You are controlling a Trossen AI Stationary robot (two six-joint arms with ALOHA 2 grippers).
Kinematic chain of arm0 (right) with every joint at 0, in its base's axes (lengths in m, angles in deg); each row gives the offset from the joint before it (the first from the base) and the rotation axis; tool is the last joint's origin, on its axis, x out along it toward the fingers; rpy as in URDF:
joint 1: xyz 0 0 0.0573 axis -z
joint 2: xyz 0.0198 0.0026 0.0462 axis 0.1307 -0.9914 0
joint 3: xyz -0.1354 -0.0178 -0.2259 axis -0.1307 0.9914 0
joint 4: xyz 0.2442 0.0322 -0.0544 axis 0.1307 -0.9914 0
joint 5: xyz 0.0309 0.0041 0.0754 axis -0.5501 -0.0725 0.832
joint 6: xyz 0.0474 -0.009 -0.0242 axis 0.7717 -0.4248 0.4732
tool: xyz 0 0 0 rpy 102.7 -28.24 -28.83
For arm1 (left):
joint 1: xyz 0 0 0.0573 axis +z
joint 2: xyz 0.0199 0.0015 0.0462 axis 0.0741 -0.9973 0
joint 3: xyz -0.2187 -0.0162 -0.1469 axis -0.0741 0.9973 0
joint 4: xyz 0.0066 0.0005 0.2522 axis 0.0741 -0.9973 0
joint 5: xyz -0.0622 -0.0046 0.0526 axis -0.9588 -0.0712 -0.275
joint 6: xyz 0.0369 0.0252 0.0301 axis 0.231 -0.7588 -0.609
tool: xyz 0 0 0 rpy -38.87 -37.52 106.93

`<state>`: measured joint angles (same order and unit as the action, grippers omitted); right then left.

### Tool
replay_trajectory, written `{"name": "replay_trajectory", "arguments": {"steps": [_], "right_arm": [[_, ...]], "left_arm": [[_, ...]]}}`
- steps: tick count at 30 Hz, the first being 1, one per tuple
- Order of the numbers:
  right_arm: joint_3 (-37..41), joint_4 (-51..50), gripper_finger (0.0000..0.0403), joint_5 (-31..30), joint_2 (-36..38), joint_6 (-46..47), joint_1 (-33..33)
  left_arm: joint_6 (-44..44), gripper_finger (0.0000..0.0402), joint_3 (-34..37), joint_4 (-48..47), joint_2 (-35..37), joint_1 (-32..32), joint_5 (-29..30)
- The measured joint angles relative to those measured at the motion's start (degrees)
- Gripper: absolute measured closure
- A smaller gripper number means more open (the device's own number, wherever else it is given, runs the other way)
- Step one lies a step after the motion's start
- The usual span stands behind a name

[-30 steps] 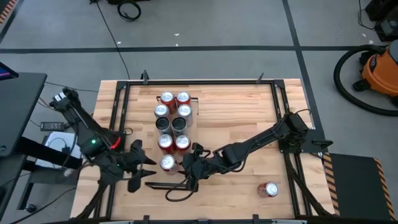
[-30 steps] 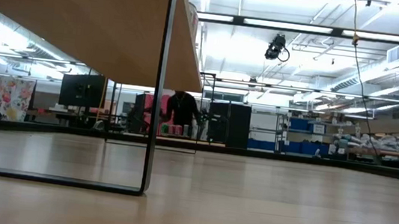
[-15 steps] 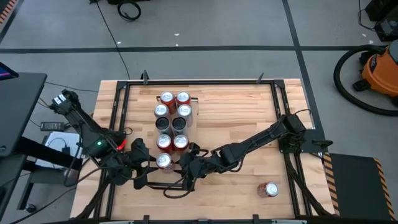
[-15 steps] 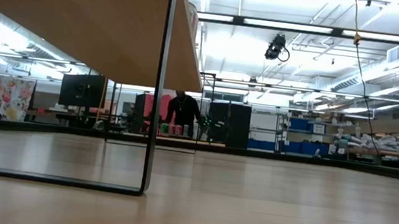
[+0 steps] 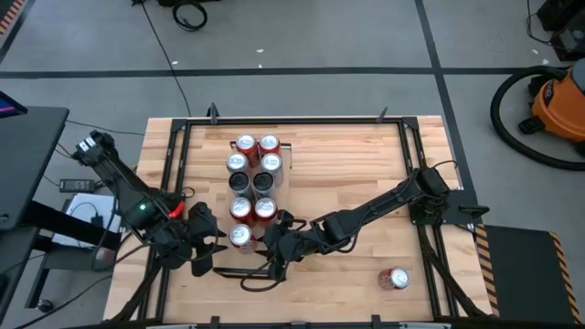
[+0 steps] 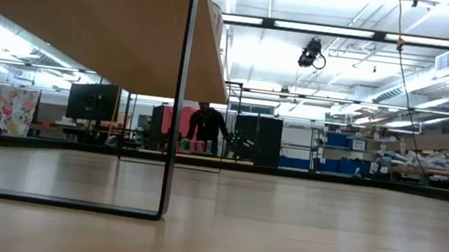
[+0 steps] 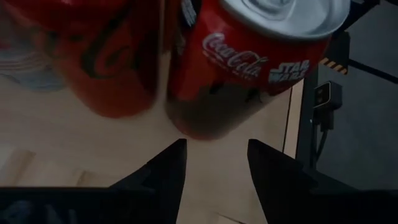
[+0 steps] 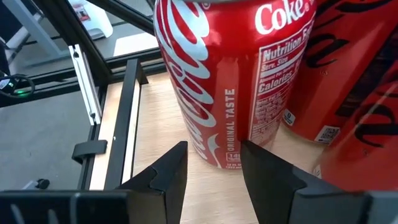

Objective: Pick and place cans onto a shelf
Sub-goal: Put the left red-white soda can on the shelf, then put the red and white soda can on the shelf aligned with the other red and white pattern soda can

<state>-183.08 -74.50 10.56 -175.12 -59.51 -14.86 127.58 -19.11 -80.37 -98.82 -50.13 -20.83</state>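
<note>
**Two grippers flanked the nearest can of the row**

The left gripper (image 5: pixel 217 249) sat low beside the shelf (image 5: pixel 279 187), its fingers (image 7: pixel 163 171) standing apart with nothing between them. Just ahead of it stood a red Coca-Cola can (image 7: pixel 249 68), clear of the finger tips, with another red can (image 7: pixel 106 59) beside that one. The right gripper (image 5: pixel 277 249) came in from the opposite side of the same end of the row, its fingers (image 8: pixel 166 169) drawn narrow and empty, with a red Coke can (image 8: pixel 230 81) directly in front of them. The cans (image 5: pixel 253 178) stood upright in two columns on the shelf, stretching away from both grippers. Well off to the right gripper's far side, one red can (image 5: pixel 395 278) stood upright on the wooden surface (image 5: pixel 356 174).
</note>
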Motion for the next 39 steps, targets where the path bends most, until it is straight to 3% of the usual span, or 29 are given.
{"name": "replay_trajectory", "arguments": {"steps": [6, 14, 30, 34, 39], "right_arm": [[0.0, -3.0, 0.0246, 1.1, 1.2, -0.2, -0.6], [0.0, -13.2, 0.0246, 5.3, 5.2, 0.3, -0.9], [-0.1, -51.2, 0.0243, 21.8, 11.7, 11.7, -4.4], [-0.1, -58.7, 0.0218, 25.4, 11.7, 15.4, -7.3], [0.0, -60.7, 0.0152, 25.7, 13.2, 21.5, -12.4]], "left_arm": [[-0.2, 0.0221, -3.4, -5.8, 1.8, 0.0, -0.1], [-1.8, 0.0221, -5.7, -6.5, 2.6, 0.0, -1.0], [-1.9, 0.0221, -9.6, -11.8, 3.4, 0.0, -3.0], [-1.9, 0.0221, -9.7, -12.1, 4.8, 0.0, -3.0], [-1.9, 0.0221, -9.7, -12.6, 6.0, 0.0, -3.0]]}}
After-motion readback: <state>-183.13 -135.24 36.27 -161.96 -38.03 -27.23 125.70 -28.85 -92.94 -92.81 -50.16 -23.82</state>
